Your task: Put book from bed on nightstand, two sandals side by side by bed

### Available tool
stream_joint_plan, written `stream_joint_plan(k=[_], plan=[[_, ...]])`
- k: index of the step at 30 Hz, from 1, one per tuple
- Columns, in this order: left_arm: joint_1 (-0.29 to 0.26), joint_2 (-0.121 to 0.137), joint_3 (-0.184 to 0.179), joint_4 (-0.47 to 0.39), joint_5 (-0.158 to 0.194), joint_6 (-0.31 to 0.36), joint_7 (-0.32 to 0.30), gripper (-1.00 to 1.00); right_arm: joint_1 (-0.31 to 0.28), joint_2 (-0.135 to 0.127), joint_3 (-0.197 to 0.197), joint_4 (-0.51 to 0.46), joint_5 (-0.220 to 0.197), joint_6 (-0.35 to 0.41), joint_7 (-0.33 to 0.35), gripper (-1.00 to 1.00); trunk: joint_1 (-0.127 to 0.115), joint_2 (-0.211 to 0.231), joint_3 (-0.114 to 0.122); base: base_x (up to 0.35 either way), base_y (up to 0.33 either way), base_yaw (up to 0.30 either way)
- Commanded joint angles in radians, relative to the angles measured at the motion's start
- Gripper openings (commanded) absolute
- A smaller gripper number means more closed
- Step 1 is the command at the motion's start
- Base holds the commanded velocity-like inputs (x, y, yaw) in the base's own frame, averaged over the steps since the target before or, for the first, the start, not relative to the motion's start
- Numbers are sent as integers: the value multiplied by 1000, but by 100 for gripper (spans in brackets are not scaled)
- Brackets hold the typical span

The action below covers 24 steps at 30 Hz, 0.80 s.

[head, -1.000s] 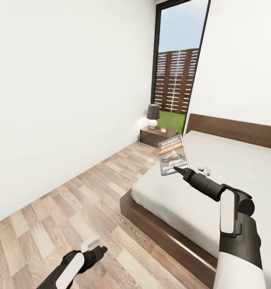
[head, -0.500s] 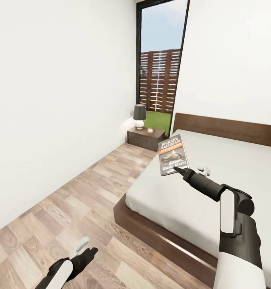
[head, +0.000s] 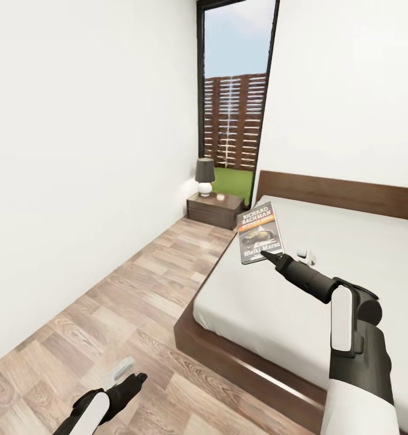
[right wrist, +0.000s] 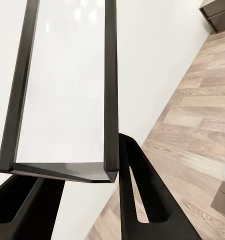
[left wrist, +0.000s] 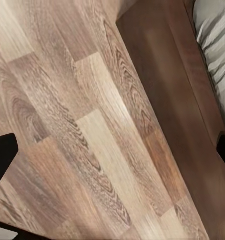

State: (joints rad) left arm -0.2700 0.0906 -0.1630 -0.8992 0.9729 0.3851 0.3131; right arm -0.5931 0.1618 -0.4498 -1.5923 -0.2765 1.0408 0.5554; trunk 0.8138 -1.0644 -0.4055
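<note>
The bed (head: pixel 324 290) lies ahead on my right, the nightstand (head: pixel 214 208) by its far left corner. My right gripper (head: pixel 265 254) is clamped on the book's (head: pixel 260 232) lower edge, holding it above the mattress. I cannot tell how far my left gripper (head: pixel 131 374) is open.

Two arms in glossy black with white shell panels. Right arm (head: pixel 355 350): white sleeve low down, black rounded joint, long white oval inlay, tapering to a slim black gripper (head: pixel 268 255). Left arm (head: pixel 98 408): same black casing, white panel along top, ending in black gripper (head: pixel 137 379).
</note>
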Motion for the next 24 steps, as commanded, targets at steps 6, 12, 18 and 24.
stream_joint_plan(k=[6, 12, 18, 24], plan=[[-1, 1, -4, -2, 10, 0, 9, 100, -1, 5, -1, 5, 3, -6, 11, -100, 0, -1, -1, 211, 268, -6], [-1, 1, -4, -2, 10, 0, 9, 100, -2, 1, 5, 95, 2, -36, 10, -100, 0, -1, -1, 211, 268, -1], [0, 1, -4, -1, 10, 0, 9, 100, -3, 2, 5, 148, 0, -68, 8, -100, 0, -1, -1, 211, 268, 0], [0, 0, -4, -1, 10, 0, 9, 100, -6, 4, 6, 163, 0, -75, 8, -100, 0, -1, -1, 211, 268, -20]])
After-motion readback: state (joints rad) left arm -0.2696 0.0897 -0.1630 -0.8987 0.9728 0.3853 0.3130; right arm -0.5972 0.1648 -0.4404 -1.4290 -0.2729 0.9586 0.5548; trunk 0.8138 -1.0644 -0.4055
